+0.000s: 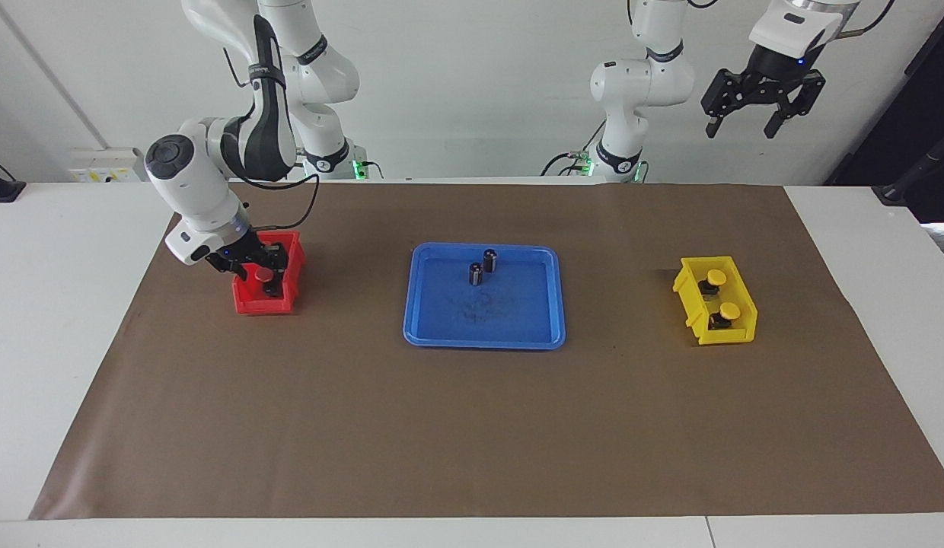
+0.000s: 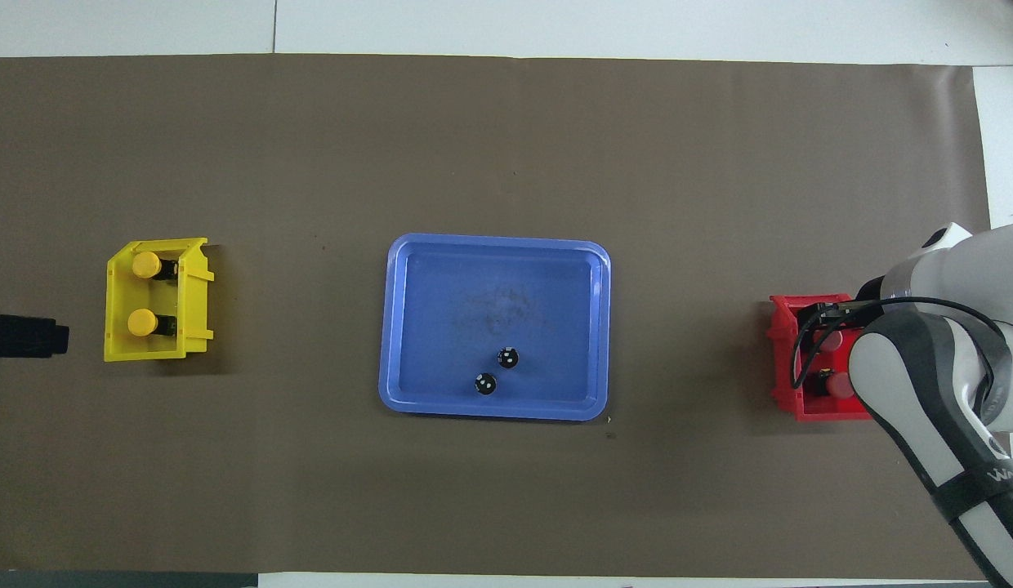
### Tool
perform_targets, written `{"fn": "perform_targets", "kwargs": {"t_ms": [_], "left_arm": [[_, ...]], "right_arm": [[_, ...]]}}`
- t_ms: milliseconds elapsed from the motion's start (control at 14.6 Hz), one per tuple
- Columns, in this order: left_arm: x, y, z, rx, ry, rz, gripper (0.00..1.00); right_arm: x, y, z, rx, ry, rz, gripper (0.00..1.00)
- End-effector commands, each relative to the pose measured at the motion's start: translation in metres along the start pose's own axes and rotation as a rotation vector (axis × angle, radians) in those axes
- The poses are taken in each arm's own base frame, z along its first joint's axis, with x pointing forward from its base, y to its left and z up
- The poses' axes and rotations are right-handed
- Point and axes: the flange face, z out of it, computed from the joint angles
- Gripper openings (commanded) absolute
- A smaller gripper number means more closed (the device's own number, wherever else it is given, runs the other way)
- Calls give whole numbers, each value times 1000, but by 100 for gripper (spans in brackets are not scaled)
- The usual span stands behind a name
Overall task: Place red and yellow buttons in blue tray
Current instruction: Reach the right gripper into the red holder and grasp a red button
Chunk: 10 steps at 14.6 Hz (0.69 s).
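Right gripper [image 1: 253,268] is reaching down into the red bin [image 1: 247,304], its jaws above the red button farther from the robots, which they are partly hiding; they are not gripping it yet. The other red button [image 1: 269,275] is lying just beside the jaws, in the same bin. The right arm is covering part of the bin in the overhead view.

Left gripper [image 1: 754,103] is hanging high in the air at the left arm's end, jaws spread open, holding nothing; this arm is moving. Two yellow buttons [image 1: 716,277] [image 1: 729,310] are sitting in the yellow bin [image 1: 696,301], well apart from those jaws.

The blue tray [image 1: 483,339] is lying mid-surface, carrying two dark cylinders [image 1: 490,260] [image 1: 476,273] standing upright.
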Motion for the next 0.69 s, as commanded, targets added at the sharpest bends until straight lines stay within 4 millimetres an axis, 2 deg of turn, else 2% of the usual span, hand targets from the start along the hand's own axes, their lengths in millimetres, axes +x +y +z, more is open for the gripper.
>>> {"fn": "perform_targets", "kwargs": {"t_ms": [0,69,206,344,481,618], "left_arm": [[-15,8,-1,-11,-29,-1,100],[-23,8,-1,-8,-26,-10,100],[-27,2,16,-7,6,-34,100],[-24,-9,44,-9,20,-49,100],[-6,-19,80,-8,10,-44,100],[12,-20,109,-9,-2,-49,100]], "right_arm": [[-13,4,6,13,20,-10,71],[-14,4,8,12,28,-13,69],[-15,5,10,11,32,-33,66],[-16,13,16,13,22,-28,63],[-18,15,20,13,24,-38,55],[-18,15,20,13,22,-40,44]]}}
